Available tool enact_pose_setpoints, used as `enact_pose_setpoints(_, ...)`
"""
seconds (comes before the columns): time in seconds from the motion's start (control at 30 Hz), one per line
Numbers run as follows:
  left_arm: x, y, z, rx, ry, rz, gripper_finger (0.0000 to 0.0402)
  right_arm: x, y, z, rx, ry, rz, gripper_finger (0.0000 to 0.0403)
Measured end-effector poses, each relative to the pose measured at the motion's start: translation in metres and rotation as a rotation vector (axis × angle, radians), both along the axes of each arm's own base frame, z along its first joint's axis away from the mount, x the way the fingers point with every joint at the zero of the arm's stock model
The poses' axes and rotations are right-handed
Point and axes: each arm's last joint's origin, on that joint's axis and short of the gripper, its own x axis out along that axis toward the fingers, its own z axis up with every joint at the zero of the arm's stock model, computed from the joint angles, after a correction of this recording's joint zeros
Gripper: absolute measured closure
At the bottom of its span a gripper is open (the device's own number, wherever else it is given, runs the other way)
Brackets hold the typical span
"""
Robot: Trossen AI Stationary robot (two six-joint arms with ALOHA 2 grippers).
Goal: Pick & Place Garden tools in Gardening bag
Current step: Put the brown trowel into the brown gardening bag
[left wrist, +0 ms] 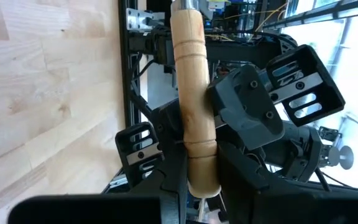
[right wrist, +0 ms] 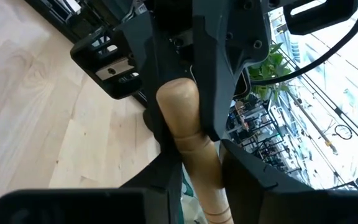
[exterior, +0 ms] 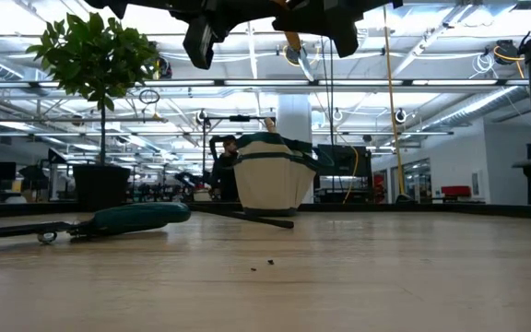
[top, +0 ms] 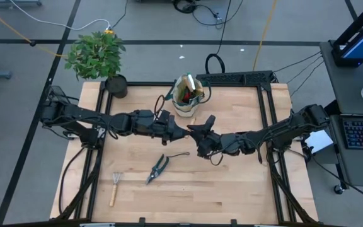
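- Wood-handled tool (left wrist: 194, 118) hangs just short of the gardening bag (top: 188, 94), clamped by the left gripper (left wrist: 194, 186); the right gripper (right wrist: 194, 168) straddles it, grip unclear.
- Early release drops it; opposing pulls twist it.

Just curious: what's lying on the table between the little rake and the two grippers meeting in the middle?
The dark pruning shears, seen in the high view, lie between the rake and the grippers.

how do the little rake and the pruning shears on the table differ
The little rake has a pale wooden handle and fanned tines; the pruning shears are dark with teal grips. The rake lies nearer the table's front left corner; the shears lie nearer its middle. Both lie flat on the table, untouched.
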Motion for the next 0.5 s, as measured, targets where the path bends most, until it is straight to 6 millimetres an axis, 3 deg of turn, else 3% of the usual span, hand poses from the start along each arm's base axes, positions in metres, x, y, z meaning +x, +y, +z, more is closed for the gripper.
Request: enact_pose_setpoints(0.5,0.0,0.0001,-0.0001,0.012,-0.001,-0.013,0.0329,-0.0001,0.0,-0.0012,0.079,-0.025,-0.004,0.0322)
